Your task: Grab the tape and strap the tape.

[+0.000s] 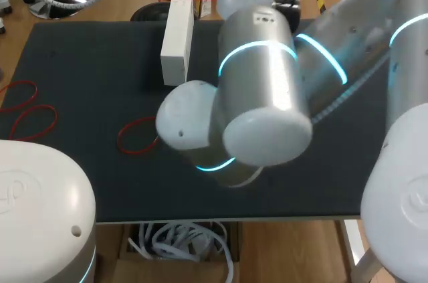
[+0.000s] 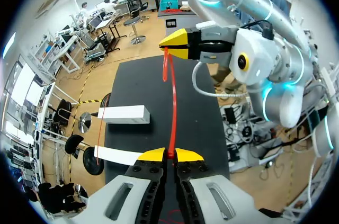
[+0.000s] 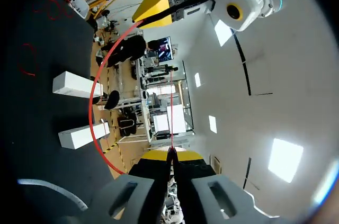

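Observation:
A red rubber band [image 2: 172,108] is stretched taut in the air between my two grippers, above the black table [image 1: 80,55]. My left gripper [image 2: 169,154] is shut on one end, and my right gripper [image 2: 177,45] pinches the other end ahead of it. In the right wrist view my right gripper [image 3: 171,154] is shut on the band [image 3: 96,102], which loops out to my left gripper [image 3: 156,9]. Two white boxes [image 2: 123,114] [image 2: 116,155] lie on the table below and beside the band. In the head view the fingers of both grippers are out of the picture; a white box [image 1: 177,42] shows at the far middle.
Loose red rubber bands lie on the table: two near the left edge [image 1: 20,92] [image 1: 33,122] and one [image 1: 137,136] by my arm's elbow. My right arm [image 1: 267,89] spans the table's middle and hides much of it.

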`<control>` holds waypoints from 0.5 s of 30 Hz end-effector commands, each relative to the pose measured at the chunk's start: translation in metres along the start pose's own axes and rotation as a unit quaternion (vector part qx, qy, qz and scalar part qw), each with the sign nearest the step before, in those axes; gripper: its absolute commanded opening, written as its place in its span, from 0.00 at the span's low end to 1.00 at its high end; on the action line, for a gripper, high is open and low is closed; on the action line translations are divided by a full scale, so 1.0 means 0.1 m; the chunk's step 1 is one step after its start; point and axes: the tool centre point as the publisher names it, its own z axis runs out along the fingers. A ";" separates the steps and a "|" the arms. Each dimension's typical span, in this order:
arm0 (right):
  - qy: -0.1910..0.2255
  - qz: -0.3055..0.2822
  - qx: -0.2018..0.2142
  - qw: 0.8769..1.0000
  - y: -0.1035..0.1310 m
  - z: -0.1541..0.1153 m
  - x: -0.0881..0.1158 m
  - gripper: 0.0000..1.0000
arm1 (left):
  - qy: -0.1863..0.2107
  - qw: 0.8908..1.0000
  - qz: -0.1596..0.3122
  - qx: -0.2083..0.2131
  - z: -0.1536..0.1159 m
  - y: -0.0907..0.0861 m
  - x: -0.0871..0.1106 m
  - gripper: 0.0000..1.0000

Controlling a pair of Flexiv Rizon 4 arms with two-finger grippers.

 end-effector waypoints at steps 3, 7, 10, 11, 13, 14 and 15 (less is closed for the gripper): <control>-0.026 -0.010 0.035 0.999 0.17 -0.04 -0.08 0.00 | 0.001 1.000 -0.001 -0.003 -0.01 -0.01 0.00 0.00; -0.014 -0.018 0.025 0.999 0.20 -0.07 -0.13 0.00 | 0.001 1.000 -0.001 -0.003 -0.01 -0.01 0.00 0.00; 0.004 -0.038 0.019 0.999 0.21 -0.10 -0.14 0.00 | 0.001 1.000 -0.001 -0.003 -0.01 -0.01 0.00 0.00; 0.009 -0.043 0.017 0.999 0.21 -0.11 -0.14 0.00 | 0.001 1.000 -0.001 -0.003 -0.01 -0.01 0.00 0.00; 0.014 -0.057 0.017 0.998 0.22 -0.13 -0.13 0.00 | 0.001 1.000 -0.001 -0.003 -0.01 -0.01 0.00 0.00; 0.020 -0.060 0.016 0.998 0.22 -0.13 -0.14 0.00 | 0.001 1.000 -0.001 -0.003 -0.01 -0.01 0.00 0.00; 0.023 -0.069 0.016 0.997 0.22 -0.14 -0.14 0.00 | 0.001 1.000 -0.001 -0.003 -0.01 -0.01 0.00 0.00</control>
